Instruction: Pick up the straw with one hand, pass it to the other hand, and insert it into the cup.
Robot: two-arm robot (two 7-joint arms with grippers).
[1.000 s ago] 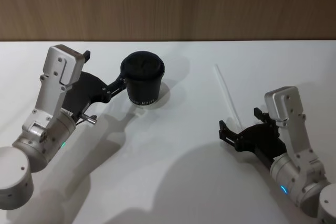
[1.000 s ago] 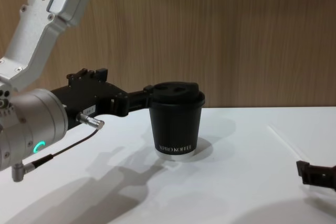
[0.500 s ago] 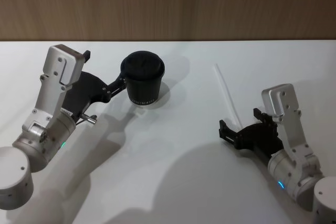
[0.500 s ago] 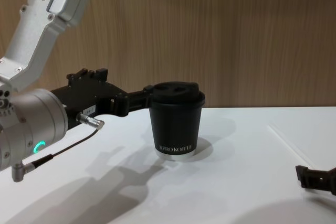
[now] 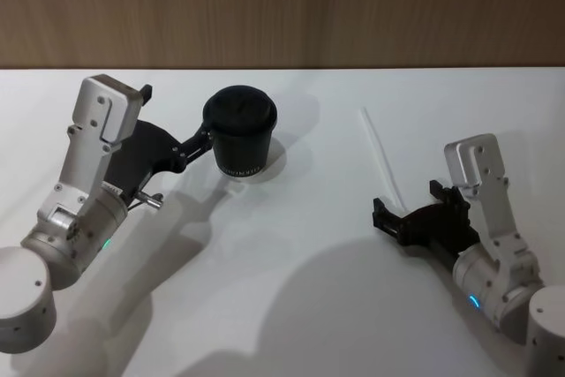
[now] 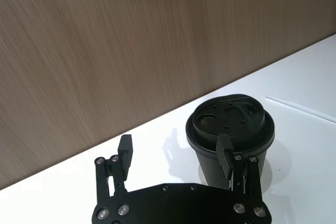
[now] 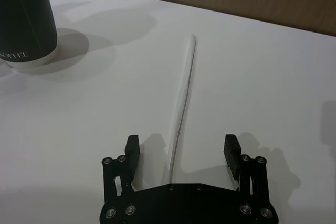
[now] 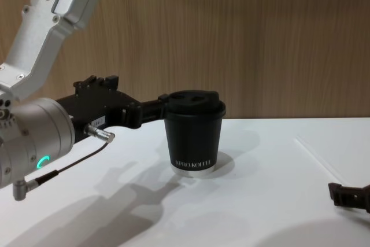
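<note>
End effector on my right [image 7: 181,145]: I am holding its fingers apart, straddling the near end of the straw [image 7: 186,77].
Straw: lying flat on the white surface [image 7: 273,66], well apart from the cup [image 5: 240,134].
End effector on my left [image 6: 174,145]: I am holding its fingers spread, one fingertip sitting just beside the cup's lid.
Cup: standing upright, lid on.

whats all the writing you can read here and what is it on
"XPRO KOFFEE": small white letters low on the side of the cup, chest view; the last letters are not certain.
"OFFEE": the same lettering, cut off at the picture's edge, right wrist view.
Head view: the cup's lettering is too small to read.
</note>
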